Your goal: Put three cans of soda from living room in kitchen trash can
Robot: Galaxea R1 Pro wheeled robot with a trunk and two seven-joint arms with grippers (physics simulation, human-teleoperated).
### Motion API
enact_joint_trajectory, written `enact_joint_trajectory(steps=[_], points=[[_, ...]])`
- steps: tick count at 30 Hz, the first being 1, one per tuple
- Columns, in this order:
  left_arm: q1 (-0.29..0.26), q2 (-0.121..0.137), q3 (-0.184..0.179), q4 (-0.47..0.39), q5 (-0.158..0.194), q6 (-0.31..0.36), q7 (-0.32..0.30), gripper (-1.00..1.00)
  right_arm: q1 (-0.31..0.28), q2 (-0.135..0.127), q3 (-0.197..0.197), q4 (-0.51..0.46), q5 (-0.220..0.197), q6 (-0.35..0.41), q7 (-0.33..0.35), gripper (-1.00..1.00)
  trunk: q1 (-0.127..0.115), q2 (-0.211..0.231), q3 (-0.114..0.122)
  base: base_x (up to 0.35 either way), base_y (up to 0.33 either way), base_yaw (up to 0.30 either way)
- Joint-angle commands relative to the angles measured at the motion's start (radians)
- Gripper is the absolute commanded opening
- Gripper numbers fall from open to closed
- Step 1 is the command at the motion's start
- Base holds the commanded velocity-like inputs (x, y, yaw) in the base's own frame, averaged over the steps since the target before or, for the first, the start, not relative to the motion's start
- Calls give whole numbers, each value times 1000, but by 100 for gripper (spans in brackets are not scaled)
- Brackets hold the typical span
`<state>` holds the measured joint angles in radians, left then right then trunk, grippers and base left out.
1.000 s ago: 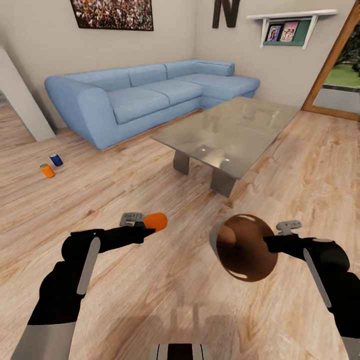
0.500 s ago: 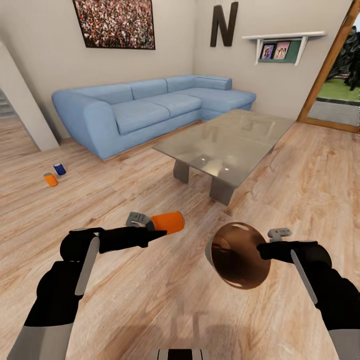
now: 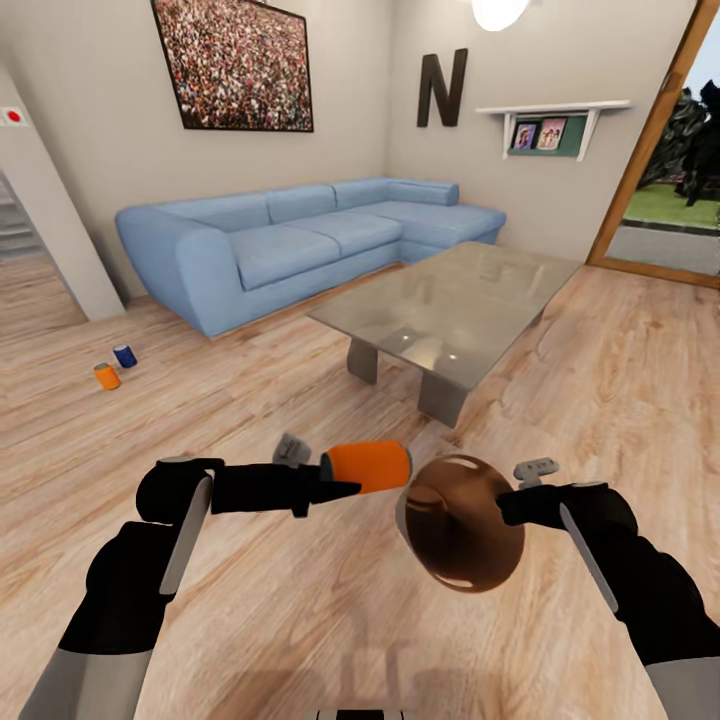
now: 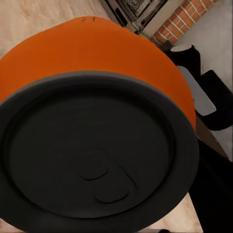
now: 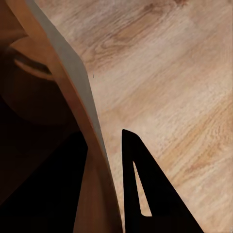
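Note:
My left gripper (image 3: 340,480) is shut on an orange can of soda (image 3: 370,466), held on its side above the floor, its far end right at the rim of the tash can (image 3: 462,523). The copper-brown tash can is tipped, its dark mouth facing me, and my right gripper (image 3: 510,505) is shut on its rim. In the left wrist view the orange can (image 4: 97,145) shows its dark end up close. In the right wrist view the bin's wall (image 5: 73,97) runs beside a finger (image 5: 145,194). Another orange can (image 3: 107,376) and a dark blue can (image 3: 125,356) stand on the floor far left.
This is the living room: a light-blue corner sofa (image 3: 300,235) along the back wall, a glass-topped low table (image 3: 450,300) ahead to the right, a white wall corner (image 3: 60,250) at left, and an open doorway (image 3: 670,180) at far right.
My left gripper has carried the orange can to the right, up to the tash can's rim. The right arm and bin have shifted slightly left. The head camera has tilted upward.

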<state>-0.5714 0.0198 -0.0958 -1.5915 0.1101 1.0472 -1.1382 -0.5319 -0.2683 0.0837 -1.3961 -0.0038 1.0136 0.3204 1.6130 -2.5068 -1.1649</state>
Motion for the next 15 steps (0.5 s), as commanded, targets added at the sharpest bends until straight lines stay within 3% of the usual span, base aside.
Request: enact_joint_trajectory(steps=[1, 6, 15], points=[[0, 0, 0, 0, -5, 0, -10, -100, 0, 0, 1, 0, -2, 0, -1, -100, 0, 0, 4, 0, 0, 0], [0, 0, -1, -1, -4, 0, -89, -100, 0, 16, 3, 2, 0, 0, -35, -100, -3, 1, 23, 0, 0, 0], [0, 0, -3, -1, -2, 0, -135, -100, -2, 47, 5, 3, 1, 0, -80, -100, -7, 4, 58, 0, 0, 0]])
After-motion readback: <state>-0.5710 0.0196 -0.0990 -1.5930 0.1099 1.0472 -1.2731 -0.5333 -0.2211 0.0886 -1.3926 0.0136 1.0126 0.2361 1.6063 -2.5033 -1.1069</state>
